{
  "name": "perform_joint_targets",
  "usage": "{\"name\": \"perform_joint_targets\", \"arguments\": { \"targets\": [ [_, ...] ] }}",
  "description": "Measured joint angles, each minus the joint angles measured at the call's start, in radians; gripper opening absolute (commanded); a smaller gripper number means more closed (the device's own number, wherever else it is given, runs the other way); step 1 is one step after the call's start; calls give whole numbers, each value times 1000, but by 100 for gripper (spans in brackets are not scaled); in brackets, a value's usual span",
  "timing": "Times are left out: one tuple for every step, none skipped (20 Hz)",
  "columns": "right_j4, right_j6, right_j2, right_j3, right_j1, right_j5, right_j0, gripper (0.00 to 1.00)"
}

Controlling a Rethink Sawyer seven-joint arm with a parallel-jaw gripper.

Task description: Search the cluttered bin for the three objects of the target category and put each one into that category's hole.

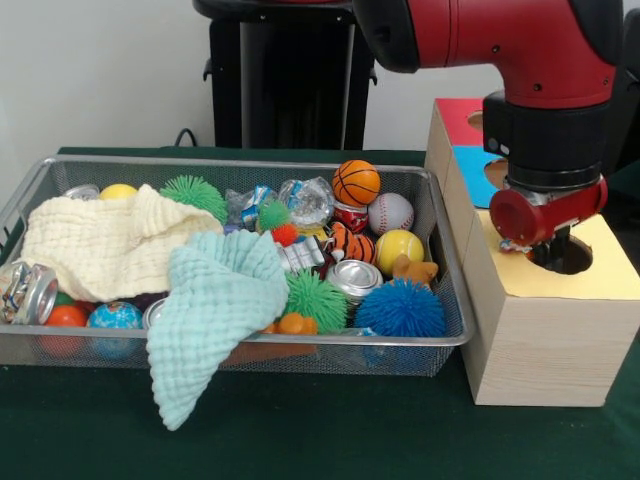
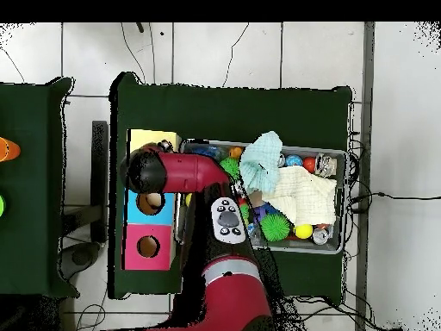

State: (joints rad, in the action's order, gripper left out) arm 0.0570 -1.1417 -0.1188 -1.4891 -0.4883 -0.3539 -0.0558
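The silver wire-mesh bin (image 1: 250, 163) sits left of a wooden box (image 1: 540, 345) whose top has yellow, blue and red panels, each with a hole. My gripper (image 1: 552, 252) hangs from the red wrist and dips into the hole (image 1: 578, 260) of the yellow panel. Its tips are hidden inside the hole, and a blue, white and red patterned piece shows at its mouth, held by the gripper. A blue and white patterned piece (image 1: 255, 203) lies between the green spiky balls; I cannot tell if it is a knotted bundle. In the overhead view the arm (image 2: 164, 171) covers the yellow hole beside the bin (image 2: 340, 157).
A cream cloth (image 1: 105, 240) and a mint cloth (image 1: 215, 300) cover the bin's left half; the mint one hangs over the near rim. Spiky balls, a mini basketball (image 1: 356, 182), a baseball (image 1: 390, 212), cans and foil wads fill the rest. The blue hole (image 2: 151, 203) and the red hole (image 2: 148, 247) are uncovered.
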Motion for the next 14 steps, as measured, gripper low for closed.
{"name": "perform_joint_targets", "arguments": {
  "targets": [
    [0, 0, 0, -8, -11, -14, 0, 0],
    [0, 0, 0, -11, -16, -19, 0, 0],
    [1, 0, 0, -15, -21, -24, 0, 0],
    [2, 0, 0, -19, -27, -29, 0, 0],
    [5, 0, -1, -27, -37, -34, -1, 0],
    [8, 0, -1, -35, -46, -39, -1, 0],
    [10, 0, -1, -37, -50, -40, -2, 0],
    [12, 0, -1, -40, -57, -41, -2, 0],
    [13, 0, -1, -41, -60, -42, -2, 0],
    [14, 0, -1, -41, -64, -42, -2, 0],
    [14, 0, -2, -41, -73, -42, -3, 0],
    [14, 0, -2, -41, -76, -42, -4, 0],
    [14, 0, -2, -41, -80, -42, -5, 0],
    [14, 0, -2, -41, -82, -42, -6, 0]
  ]
}}
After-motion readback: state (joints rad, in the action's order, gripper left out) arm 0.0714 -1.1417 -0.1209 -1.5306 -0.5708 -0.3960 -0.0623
